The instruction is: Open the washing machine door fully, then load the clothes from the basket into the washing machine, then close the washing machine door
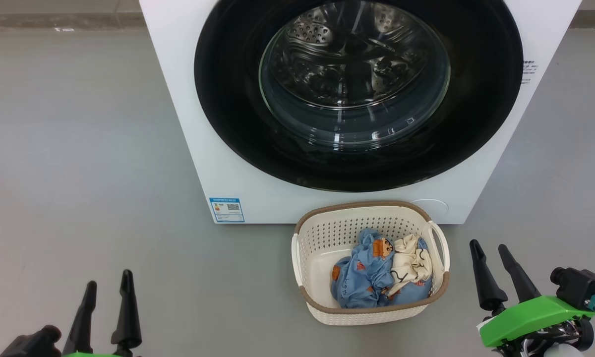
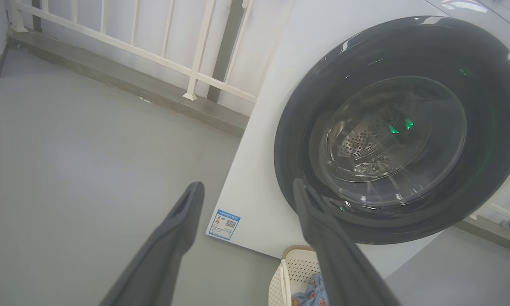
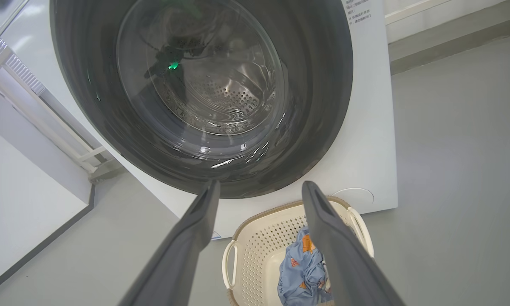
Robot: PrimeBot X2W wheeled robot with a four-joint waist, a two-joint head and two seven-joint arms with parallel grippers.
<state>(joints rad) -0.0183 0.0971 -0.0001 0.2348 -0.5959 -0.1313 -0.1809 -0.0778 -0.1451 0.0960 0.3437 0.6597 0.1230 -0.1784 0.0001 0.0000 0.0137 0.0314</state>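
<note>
A smooth grey floor [image 1: 79, 148] runs back to a low concrete kerb [image 2: 110, 80] carrying a white railing [image 2: 199, 46]; a white wall [image 3: 21, 191] has dark skirting [image 3: 38, 245].

washing machine [image 1: 258, 198]: top cropped | blue label [image 1: 226, 209]: print unreadable | basket [image 2: 296, 270]: wholly in view

Laundry corner, plain: I face a white front-loading washing machine [image 1: 258, 198], basket [image 1: 327, 230], grey floor [image 1: 79, 148], white railing [image 2: 192, 80].
</note>
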